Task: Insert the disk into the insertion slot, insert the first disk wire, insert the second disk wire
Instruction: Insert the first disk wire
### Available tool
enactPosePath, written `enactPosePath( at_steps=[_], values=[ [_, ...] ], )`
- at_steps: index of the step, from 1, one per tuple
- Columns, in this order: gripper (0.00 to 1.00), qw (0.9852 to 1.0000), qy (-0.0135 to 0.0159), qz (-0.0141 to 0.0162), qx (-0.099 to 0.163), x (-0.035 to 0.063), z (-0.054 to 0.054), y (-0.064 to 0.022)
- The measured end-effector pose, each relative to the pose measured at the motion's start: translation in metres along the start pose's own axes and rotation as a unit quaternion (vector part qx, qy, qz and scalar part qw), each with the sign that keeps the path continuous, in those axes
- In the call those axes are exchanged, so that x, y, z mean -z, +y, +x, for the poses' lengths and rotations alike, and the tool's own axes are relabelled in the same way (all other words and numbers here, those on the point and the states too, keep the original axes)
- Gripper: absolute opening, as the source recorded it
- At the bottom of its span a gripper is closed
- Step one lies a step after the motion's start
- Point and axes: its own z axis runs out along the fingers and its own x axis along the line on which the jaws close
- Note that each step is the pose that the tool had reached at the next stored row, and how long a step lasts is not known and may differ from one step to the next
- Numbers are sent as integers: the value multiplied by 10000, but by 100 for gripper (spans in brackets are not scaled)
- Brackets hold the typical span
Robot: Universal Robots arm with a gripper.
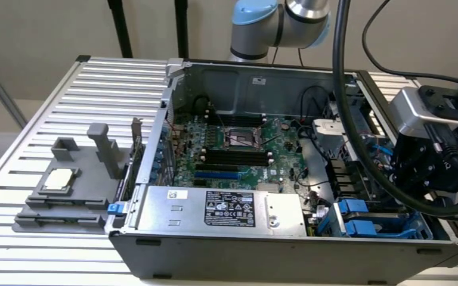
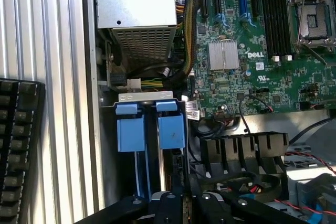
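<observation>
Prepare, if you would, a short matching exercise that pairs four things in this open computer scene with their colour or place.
Things:
1. motherboard
2. power supply box
3. grey fixture
4. insertion slot's tabs

Colour or place:
A. bright blue
B. green
C. on the slatted table outside the case, at the exterior view's left
D. silver with a black label, along the case's near wall

Right pairs: 1-B, 2-D, 3-C, 4-A.
</observation>
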Motion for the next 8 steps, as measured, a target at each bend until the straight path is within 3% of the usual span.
enactPosePath(
  at_steps=[8],
  values=[
    [16,10000,18,2,-1,-3,-1,0]
  ],
)
